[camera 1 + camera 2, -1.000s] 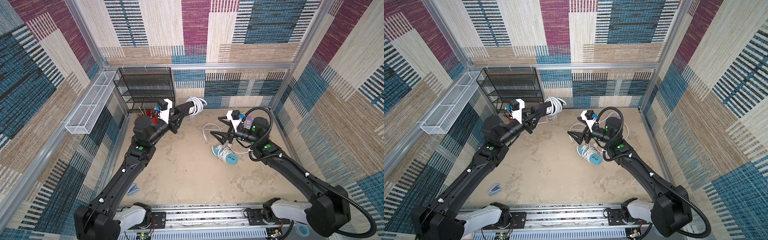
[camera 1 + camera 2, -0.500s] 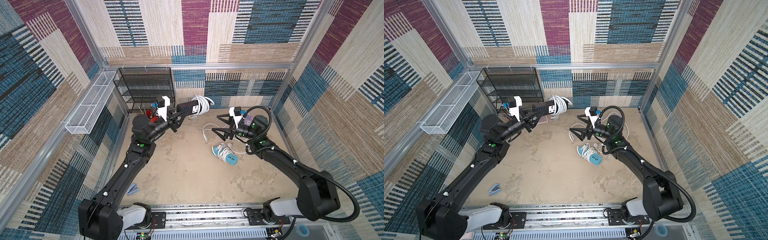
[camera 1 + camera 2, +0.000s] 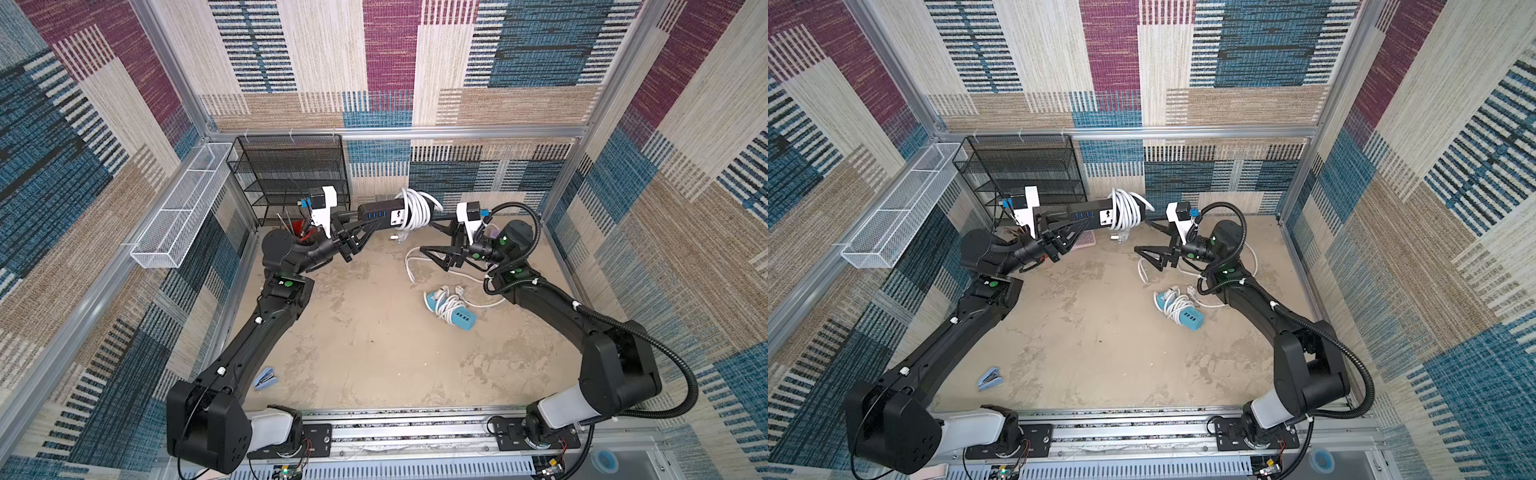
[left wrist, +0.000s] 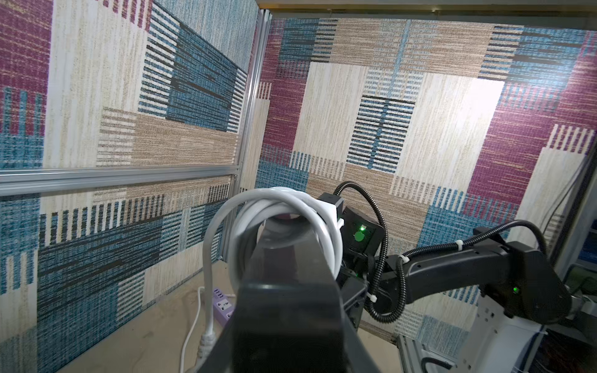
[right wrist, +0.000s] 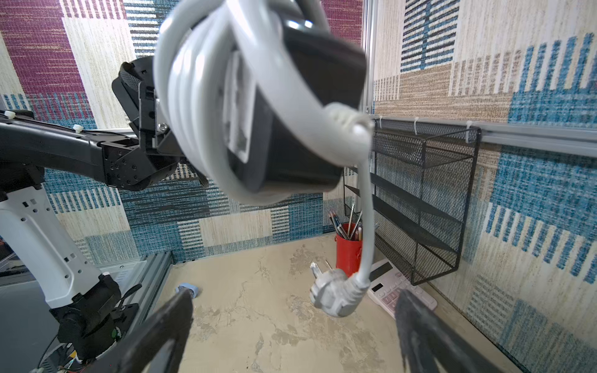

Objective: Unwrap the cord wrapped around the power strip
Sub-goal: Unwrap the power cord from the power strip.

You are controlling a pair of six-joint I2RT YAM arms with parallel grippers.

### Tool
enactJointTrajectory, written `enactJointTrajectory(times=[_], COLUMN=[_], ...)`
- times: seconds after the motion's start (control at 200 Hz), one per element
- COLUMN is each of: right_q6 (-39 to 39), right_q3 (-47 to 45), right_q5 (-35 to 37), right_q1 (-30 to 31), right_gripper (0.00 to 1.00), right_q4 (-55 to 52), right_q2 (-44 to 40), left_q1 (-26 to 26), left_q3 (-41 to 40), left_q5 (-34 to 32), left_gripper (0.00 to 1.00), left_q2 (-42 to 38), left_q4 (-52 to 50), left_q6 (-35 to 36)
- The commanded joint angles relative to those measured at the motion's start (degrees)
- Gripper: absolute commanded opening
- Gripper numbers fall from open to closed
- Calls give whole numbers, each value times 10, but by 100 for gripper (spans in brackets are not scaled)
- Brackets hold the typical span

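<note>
Little of the unwrapping looks done. The black power strip (image 3: 376, 208) hangs in the air over the back of the counter (image 3: 374, 353), roughly level, and the white cord (image 3: 413, 210) sits in several tight turns around its far end. Only a short tail is free, and the plug (image 5: 332, 294) dangles from it clear of the counter. By my reading every turn is yet to come off, starting with a grasp on that tail or plug. The left tool (image 3: 374, 222) is clamped on the bare near end of the strip. Its arm rises from the front rail, bends at the elbow and reaches toward the back wall, with the wrist turned so the strip points at the other arm. The right arm mirrors that reach, its wrist turned inward so the tool faces the wrapped end. The right tool (image 3: 430, 239) is empty, its jaws spread wide, one higher than the other in both top views. It sits just beside the coil and the hanging plug. Whether its upper finger touches the cord I cannot tell.
</note>
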Motion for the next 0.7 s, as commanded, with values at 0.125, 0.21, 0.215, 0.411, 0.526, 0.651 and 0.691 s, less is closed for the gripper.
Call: enactJointTrajectory(times=[0.125, 0.21, 0.215, 0.411, 0.526, 0.651, 0.691], right_q6=[38, 52, 54, 81, 89, 93, 93], right_q3=[29, 38, 39, 60, 67, 72, 72], right_q5=[-19, -23, -23, -29, -31, -33, -33], right_q1=[1, 1, 1, 0, 1, 1, 1], right_gripper=[90, 86, 85, 69, 58, 46, 40], right_q4=[57, 75, 76, 99, 106, 109, 109], right_q2=[34, 45, 44, 63, 72, 78, 79], left_q1=[-2, -4, -4, -12, -16, -22, -22], left_q3=[14, 16, 16, 20, 21, 23, 24], left_q5=[46, 53, 54, 70, 79, 86, 88], left_gripper=[0, 0, 0, 0, 0, 0, 0], left_q2=[8, 12, 12, 20, 25, 26, 26], left_q4=[102, 109, 109, 123, 128, 131, 131], left_q6=[-50, -56, -57, -72, -77, -81, -81])
